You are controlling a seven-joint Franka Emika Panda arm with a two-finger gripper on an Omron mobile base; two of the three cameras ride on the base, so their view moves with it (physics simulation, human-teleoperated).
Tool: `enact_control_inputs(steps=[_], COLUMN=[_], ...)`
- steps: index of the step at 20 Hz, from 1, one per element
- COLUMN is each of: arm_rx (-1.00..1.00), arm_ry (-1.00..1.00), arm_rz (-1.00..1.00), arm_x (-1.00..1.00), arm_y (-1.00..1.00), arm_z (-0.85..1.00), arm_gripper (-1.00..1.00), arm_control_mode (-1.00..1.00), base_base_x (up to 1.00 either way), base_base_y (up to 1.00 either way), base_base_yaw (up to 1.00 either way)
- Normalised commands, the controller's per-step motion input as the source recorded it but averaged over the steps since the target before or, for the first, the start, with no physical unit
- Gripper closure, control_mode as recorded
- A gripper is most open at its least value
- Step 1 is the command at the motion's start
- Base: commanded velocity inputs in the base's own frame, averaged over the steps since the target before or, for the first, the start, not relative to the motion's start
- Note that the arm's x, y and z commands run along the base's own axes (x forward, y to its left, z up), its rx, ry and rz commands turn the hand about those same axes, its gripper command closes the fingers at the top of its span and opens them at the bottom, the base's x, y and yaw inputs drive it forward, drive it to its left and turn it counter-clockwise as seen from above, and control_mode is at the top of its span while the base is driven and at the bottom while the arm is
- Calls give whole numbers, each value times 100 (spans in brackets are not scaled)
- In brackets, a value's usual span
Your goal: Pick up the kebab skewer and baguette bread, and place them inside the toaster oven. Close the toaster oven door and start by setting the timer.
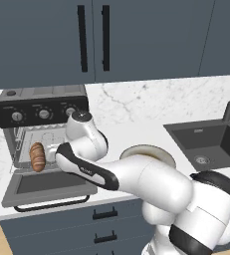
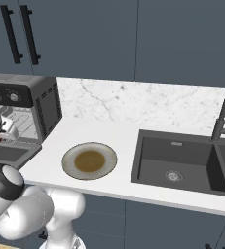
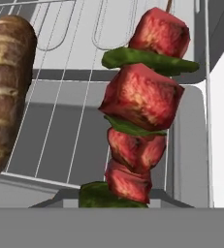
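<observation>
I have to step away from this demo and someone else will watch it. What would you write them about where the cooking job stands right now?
Claw: shut on the kebab skewer, reaching into the toaster oven mouth.
Baguette bread: already lying on the wire rack inside, at the left.
Kebab skewer: hanging over the rack, beside the bread, not yet let go.
Toaster oven door: folded down, open.
Plate: on the counter by the sink, nothing on it.
Done: bread placed.
Left: release the skewer on the rack, pull the arm out, close the door, turn the timer knob.
</observation>
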Motion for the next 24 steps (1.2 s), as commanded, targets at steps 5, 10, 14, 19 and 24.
enact_control_inputs(steps=[5,10,14,19,24], arm_rx=[0,0,0,0,-1], arm_ry=[4,0,0,0,0], arm_rz=[0,0,0,0,0], arm_x=[0,8,1,5,24], arm_y=[13,0,0,0,0], arm_z=[-23,-11,0,1,0], arm_gripper=[100,100,100,100,100], arm_control_mode=[-100,-100,-100,-100,-100], base_base_x=[0,0,0,0,0], base_base_y=[0,0,0,0,0], base_base_yaw=[0,0,0,0,0])
